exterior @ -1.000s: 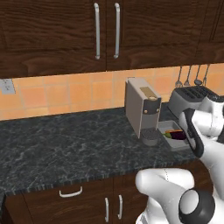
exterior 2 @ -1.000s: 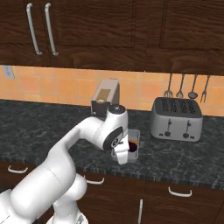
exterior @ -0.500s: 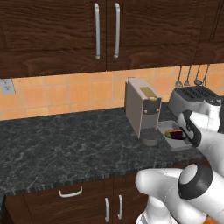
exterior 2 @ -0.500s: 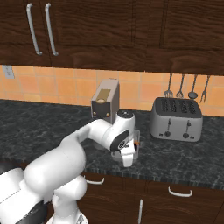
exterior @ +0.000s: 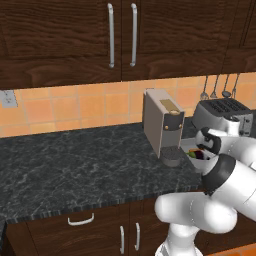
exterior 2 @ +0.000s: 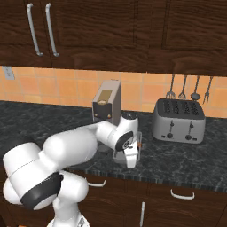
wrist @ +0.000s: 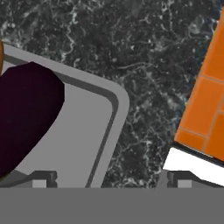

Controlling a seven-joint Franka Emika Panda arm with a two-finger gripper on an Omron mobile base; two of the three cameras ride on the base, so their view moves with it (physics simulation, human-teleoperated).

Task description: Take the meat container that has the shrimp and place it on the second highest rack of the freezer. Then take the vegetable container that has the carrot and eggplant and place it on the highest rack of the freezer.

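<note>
The gripper (wrist: 109,177) stood wide open, holding nothing, low over the corner of the grey vegetable container (wrist: 94,127) on the dark stone surface (wrist: 144,65). The purple eggplant (wrist: 24,113) lay in that container at the hand view's 9 o'clock, and the container sat just beside the coffee machine (exterior: 162,122), toward 3 o'clock in the left base view

The coffee machine (exterior: 162,126) stands just beside the grey tray (exterior: 192,152) on one side; the toaster (exterior 2: 178,120) sits near on the other. Toward the tabletop's (exterior: 75,165) left end the dark stone lies open, with room to pass along its front edge.
</note>
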